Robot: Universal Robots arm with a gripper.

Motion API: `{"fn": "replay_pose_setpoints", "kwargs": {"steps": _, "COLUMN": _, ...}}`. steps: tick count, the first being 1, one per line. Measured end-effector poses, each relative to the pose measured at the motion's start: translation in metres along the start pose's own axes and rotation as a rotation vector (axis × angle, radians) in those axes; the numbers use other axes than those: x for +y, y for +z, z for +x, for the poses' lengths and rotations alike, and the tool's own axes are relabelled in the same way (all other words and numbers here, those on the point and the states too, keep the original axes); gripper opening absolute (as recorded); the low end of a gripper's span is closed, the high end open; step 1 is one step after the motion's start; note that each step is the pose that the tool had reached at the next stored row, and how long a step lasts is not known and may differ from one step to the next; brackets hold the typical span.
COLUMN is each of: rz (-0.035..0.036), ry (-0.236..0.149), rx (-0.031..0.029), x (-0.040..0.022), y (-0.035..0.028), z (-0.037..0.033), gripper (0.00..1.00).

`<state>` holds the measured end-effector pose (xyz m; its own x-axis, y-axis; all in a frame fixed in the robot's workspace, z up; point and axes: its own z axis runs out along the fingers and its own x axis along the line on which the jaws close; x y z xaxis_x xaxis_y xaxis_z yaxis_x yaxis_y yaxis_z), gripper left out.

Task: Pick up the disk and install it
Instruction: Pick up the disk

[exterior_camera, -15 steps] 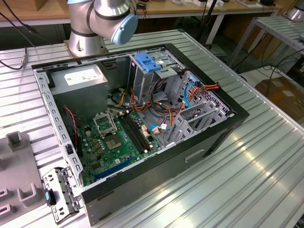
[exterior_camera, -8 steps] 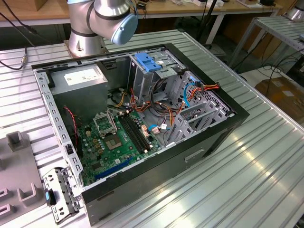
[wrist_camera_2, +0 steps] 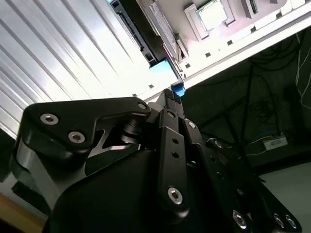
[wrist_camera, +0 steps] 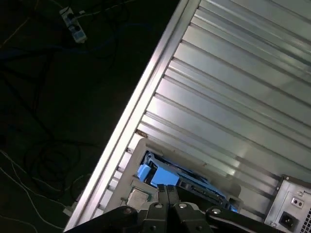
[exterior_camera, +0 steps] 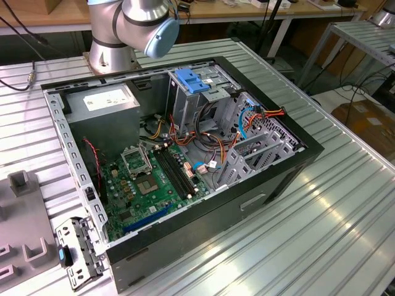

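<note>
Nearest to me stands the open computer case (exterior_camera: 247, 203) on the ribbed metal table (exterior_camera: 333, 222), with its motherboard (exterior_camera: 148, 179) lying bare. Deeper inside is the grey drive cage (exterior_camera: 185, 102) with a blue latch piece (exterior_camera: 190, 80) on top. No drive sits in the case as far as I can see. Behind the case the arm (exterior_camera: 142, 24) rises from the table's far edge.

Farther off, past the case's rear corner with the power socket (wrist_camera: 290, 221), the gripper (wrist_camera: 168, 190) hangs over the disk (wrist_camera: 160, 177). The disk lies in a pale grey holder (wrist_camera: 127, 184) close against the table's edge, and beyond that edge there is only dark floor with cables (wrist_camera: 43, 160).

In both wrist views the fingers (wrist_camera: 160, 194) are drawn close together, with only a thin slit between them. Their tips are near the blue carrier (wrist_camera_2: 163, 68) — whether they already pinch a rib of it, I cannot tell.

I judge the work to be at its beginning. The disk appears to rest in its holder, not lifted — the carrying over and the install into the case are not yet done.
</note>
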<state>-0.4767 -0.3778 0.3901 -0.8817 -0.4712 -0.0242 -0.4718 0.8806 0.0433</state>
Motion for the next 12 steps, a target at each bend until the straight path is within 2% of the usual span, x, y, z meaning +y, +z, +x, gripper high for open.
{"fn": "replay_pose_setpoints", "kwargs": {"steps": 5, "rz": -0.0026, "ry": -0.116, "rx": 0.0052, "x": 0.0, "y": 0.0003, "z": 0.0, "gripper": 0.11}}
{"fn": "replay_pose_setpoints", "kwargs": {"steps": 6, "rz": -0.0036, "ry": -0.158, "rx": 0.007, "x": 0.0, "y": 0.0004, "z": 0.0, "gripper": 0.11}}
{"fn": "replay_pose_setpoints", "kwargs": {"steps": 9, "rz": -0.0054, "ry": -0.239, "rx": 0.0106, "x": 0.0, "y": 0.0006, "z": 0.0, "gripper": 0.11}}
{"fn": "replay_pose_setpoints", "kwargs": {"steps": 11, "rz": -0.0063, "ry": -0.274, "rx": 0.0121, "x": 0.0, "y": 0.0008, "z": 0.0, "gripper": 0.11}}
{"fn": "replay_pose_setpoints", "kwargs": {"steps": 12, "rz": -0.0073, "ry": -0.319, "rx": 0.014, "x": 0.0, "y": 0.0009, "z": 0.0, "gripper": 0.11}}
